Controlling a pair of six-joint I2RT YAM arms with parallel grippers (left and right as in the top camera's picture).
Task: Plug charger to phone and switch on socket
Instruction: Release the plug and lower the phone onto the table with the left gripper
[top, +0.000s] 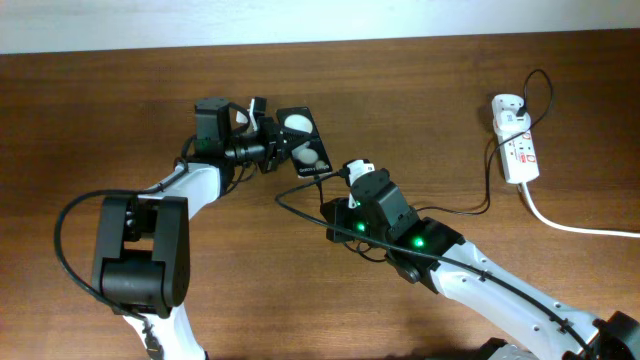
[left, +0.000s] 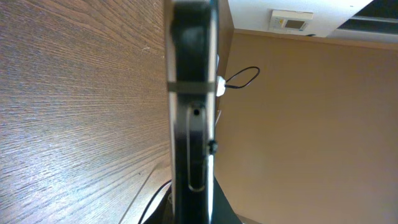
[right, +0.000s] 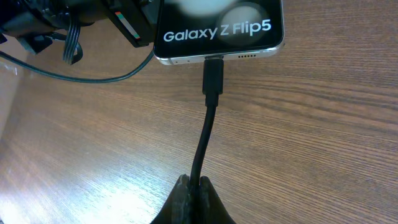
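The phone (top: 303, 143), a black glossy slab with two white light spots, is held tilted above the table's middle. My left gripper (top: 272, 152) is shut on its left edge; the left wrist view shows the phone edge-on (left: 189, 124). In the right wrist view the phone (right: 217, 28) reads "Galaxy Z Flip5". The plug tip (right: 212, 74) of the charger sits in the port on its bottom edge. My right gripper (right: 198, 186) is shut on the black charger cable (right: 205, 140) a short way behind the plug. The cable (top: 487, 185) runs right to the white socket (top: 517, 145).
The socket's thick white cord (top: 570, 225) trails off the right edge. Slack charger cable loops under my right arm (top: 400, 225). A pale wall band (top: 300, 20) borders the table's far edge.
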